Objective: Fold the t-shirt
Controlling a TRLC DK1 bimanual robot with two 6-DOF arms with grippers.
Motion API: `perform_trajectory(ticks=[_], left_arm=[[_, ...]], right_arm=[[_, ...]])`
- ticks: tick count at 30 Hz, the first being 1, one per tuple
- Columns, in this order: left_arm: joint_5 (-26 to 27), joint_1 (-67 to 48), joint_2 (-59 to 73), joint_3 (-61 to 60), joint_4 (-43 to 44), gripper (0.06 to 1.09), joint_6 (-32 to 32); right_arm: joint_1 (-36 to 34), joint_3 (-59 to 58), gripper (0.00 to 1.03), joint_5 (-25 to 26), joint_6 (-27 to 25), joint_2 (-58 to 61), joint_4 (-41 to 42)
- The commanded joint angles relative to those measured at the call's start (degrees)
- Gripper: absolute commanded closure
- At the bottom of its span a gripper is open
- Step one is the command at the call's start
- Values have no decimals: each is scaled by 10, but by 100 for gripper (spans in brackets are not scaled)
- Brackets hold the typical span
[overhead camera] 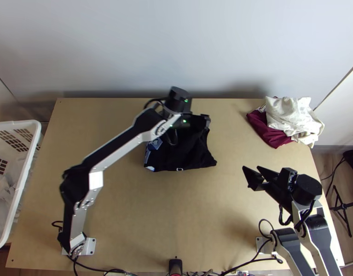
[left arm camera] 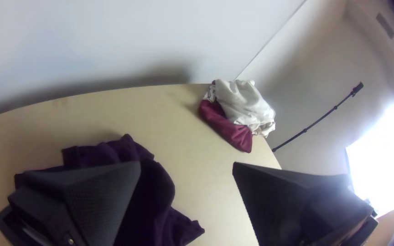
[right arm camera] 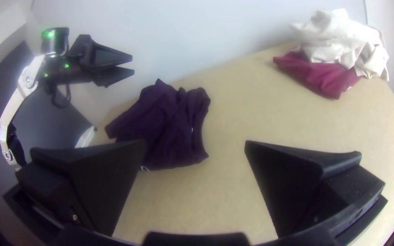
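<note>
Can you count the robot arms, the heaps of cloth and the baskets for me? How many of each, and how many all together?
Robot arms: 2 (left arm, right arm)
Heaps of cloth: 2 (dark cloth, maroon and cream pile)
Baskets: 1 (white basket, beside the table)
Total: 5

Silver-grey, black-jointed left arm (overhead camera: 118, 155) extended far up top view, elbow bent; wide-fingered flat black left end effector (overhead camera: 207, 120) spread, pointing right. Silver-grey-and-black right arm (overhead camera: 321, 232) near its base, black two-fingered right end effector (overhead camera: 251, 168) spread, aimed up-left.
</note>
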Motion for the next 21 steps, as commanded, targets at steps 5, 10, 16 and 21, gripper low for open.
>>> perform_trajectory(ticks=[5,10,16,21], left_arm=[[1,90,-167,-193,-15,11,77],[1,116,-202,-342,-2,11,140],[0,139,-193,-417,33,30,151],[-2,147,-174,-427,50,102,154]], right_arm=[[18,15,4,4,5,42,24],[28,30,5,4,1,64,24],[32,51,5,4,-1,84,27],[32,66,5,5,-2,87,20]])
